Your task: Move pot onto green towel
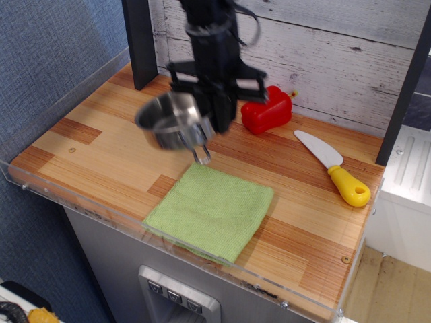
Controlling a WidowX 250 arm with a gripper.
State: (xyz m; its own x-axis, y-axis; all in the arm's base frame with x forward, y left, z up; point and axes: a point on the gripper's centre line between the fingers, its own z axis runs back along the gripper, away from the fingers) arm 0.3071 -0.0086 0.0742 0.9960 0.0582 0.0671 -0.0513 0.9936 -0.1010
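Stainless-steel small round pot (173, 121) airborne, tilted, pinched at right rim by black gripper (217, 116); jaws clamped on rim wall. Wire-loop handle (200, 154) dangles below, blurred. Pot sits above bare wood, just behind far-left corner of light-green square microfibre towel (211, 209), not yet over it.

Risks, my read:
- rim-only grip, off-centre load: pot may swing or slip
- hanging handle may snag towel edge, bunch cloth
- early release: pot lands half off towel
- red pepper (269, 110) close behind gripper; yellow-handled knife (335, 169) well apart.
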